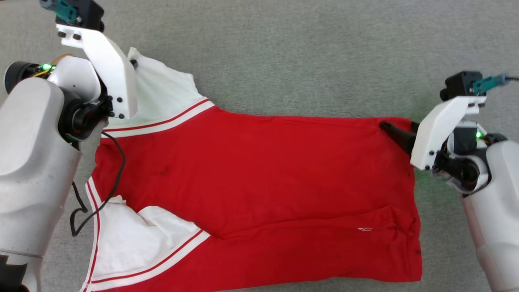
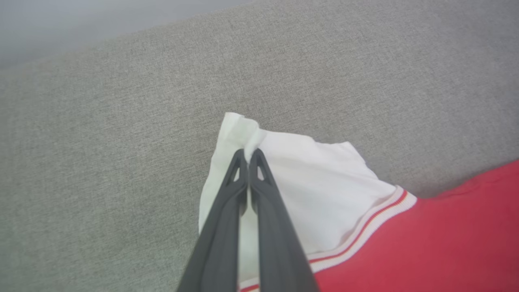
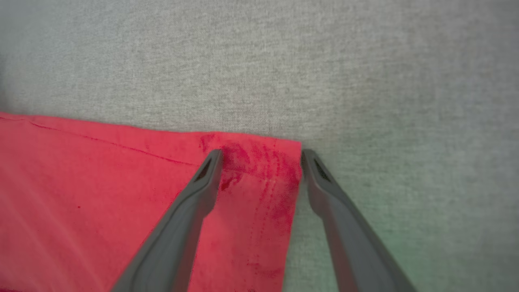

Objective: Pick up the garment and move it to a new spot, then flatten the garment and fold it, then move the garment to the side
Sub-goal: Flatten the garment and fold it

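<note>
So the left gripper (image 2: 248, 153) jaws pinch the jersey (image 1: 251, 170) by its white sleeve tip, upper left; right gripper (image 3: 261, 154) jaws spread, straddling the red hem corner.

A flat grey woven surface (image 1: 308, 52), faintly speckled, reaches all edges.

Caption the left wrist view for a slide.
Left hand shut on the corner of the white sleeve of the red garment, on a grey surface.
</note>
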You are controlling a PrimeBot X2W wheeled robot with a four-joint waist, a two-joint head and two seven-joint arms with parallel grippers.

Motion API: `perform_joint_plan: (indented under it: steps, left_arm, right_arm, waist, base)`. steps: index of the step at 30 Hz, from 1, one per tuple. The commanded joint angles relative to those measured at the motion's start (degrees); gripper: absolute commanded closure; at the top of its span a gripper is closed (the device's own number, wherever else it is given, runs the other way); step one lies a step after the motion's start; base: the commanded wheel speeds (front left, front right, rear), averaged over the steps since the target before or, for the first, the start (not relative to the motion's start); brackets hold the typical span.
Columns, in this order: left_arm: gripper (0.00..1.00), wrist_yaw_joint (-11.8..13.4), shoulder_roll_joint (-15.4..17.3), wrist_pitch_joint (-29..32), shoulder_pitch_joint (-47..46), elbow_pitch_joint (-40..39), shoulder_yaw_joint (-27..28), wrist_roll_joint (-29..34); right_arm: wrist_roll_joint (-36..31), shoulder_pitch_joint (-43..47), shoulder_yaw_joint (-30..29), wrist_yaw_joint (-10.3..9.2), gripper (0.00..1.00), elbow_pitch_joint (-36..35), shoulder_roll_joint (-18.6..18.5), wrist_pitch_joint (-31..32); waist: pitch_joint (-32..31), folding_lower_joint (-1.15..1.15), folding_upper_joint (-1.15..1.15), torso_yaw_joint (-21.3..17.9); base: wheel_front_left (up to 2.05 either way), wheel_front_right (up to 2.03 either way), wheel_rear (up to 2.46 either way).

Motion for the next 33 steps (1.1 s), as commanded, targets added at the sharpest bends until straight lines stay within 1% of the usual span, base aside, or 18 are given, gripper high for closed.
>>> perform_joint_plan:
  steps: [1, 4, 5, 6, 8, 10, 15, 20, 24, 28, 30, 33]
  left_arm:
    - [1.00, -0.29, -0.32, -0.69, -0.39, -0.34, -0.13, 0.09]
    - [1.00, -0.47, -0.67, -1.65, 0.23, -0.43, -0.15, -0.19]
    - [1.00, -0.58, -0.77, -1.92, 0.49, -0.35, -0.08, -0.34]
    - [1.00, -0.70, -0.87, -2.24, 0.76, -0.23, 0.02, -0.58]
    - [1.00, -0.85, -0.98, -2.93, 1.31, 0.19, 0.16, -0.87]
    - [1.00, -0.82, -1.07, -3.83, 1.93, 0.71, 0.59, -1.37]
    - [1.00, -1.01, -1.38, -5.97, 4.17, 2.02, 1.59, -2.74]
    - [1.00, -0.93, -1.55, -8.97, 7.44, 2.32, 2.93, -4.41]
    - [1.00, -0.44, -1.51, -11.55, 12.05, 1.33, 4.09, -5.77]
    - [1.00, 0.84, -1.24, -14.31, 19.35, -1.37, 5.42, -7.47]
    - [1.00, 1.77, -0.72, -15.71, 23.73, -3.20, 6.16, -8.22]
    - [1.00, 3.51, -0.63, -16.80, 30.83, -5.90, 7.41, -10.06]
  right_arm:
    - [-0.57, -0.98, 0.48, -0.03, 0.00, 3.07, 0.03, 2.01]
    - [-1.34, -1.52, 2.02, -0.05, 0.00, 8.38, 0.88, 6.61]
    - [-1.41, -1.54, 2.42, -0.04, 0.63, 9.69, 1.23, 7.79]
    - [-1.57, -1.67, 2.76, -0.04, 1.00, 10.55, 1.51, 8.58]
    - [-1.60, -1.95, 3.21, -0.01, 1.00, 11.52, 1.63, 9.39]
    - [-1.87, -3.00, 3.24, -0.01, 1.00, 11.12, 1.02, 8.40]
    - [-1.93, -4.73, 3.40, -0.01, 1.00, 7.64, -1.15, 4.51]
    - [-1.71, -3.45, 2.53, -0.02, 1.00, 4.03, -2.84, 0.75]
    - [-1.55, -0.19, 1.48, -0.02, 1.00, 1.52, -3.57, -1.09]
    - [-1.67, 5.04, 0.95, -0.02, 1.00, -1.97, -3.82, -3.48]
    - [-1.85, 8.33, 0.72, -0.02, 1.00, -3.81, -3.82, -4.95]
    - [-1.74, 13.69, 0.04, -0.03, 1.00, -5.77, -3.73, -5.52]
  waist:
    - [1.04, -0.01, 0.00, 1.31]
    - [1.20, -0.01, 0.00, 2.02]
    - [1.16, -0.01, 0.00, 2.15]
    - [1.10, -0.01, 0.00, 2.25]
    - [0.56, -0.01, 0.00, 2.43]
    - [-0.17, -0.01, 0.00, 2.50]
    - [-3.19, -0.01, 0.00, 2.70]
    - [-7.56, -0.01, 0.00, 3.39]
    - [-11.79, -0.01, 0.00, 4.27]
    - [-15.88, -0.01, 0.00, 5.14]
    - [-17.69, -0.01, 0.00, 5.43]
    - [-19.98, -0.01, 0.00, 5.85]
  base:
    - [0.00, 0.00, 0.00]
    - [0.00, 0.00, 0.00]
    - [0.00, 0.00, 0.00]
    - [0.00, 0.00, 0.00]
    - [0.00, 0.00, 0.00]
    - [0.00, 0.00, 0.00]
    - [0.00, 0.00, 0.00]
    - [0.00, 0.00, 0.00]
    - [0.00, 0.00, 0.00]
    - [0.00, 0.00, 0.00]
    - [0.00, 0.00, 0.00]
    - [0.00, 0.00, 0.00]
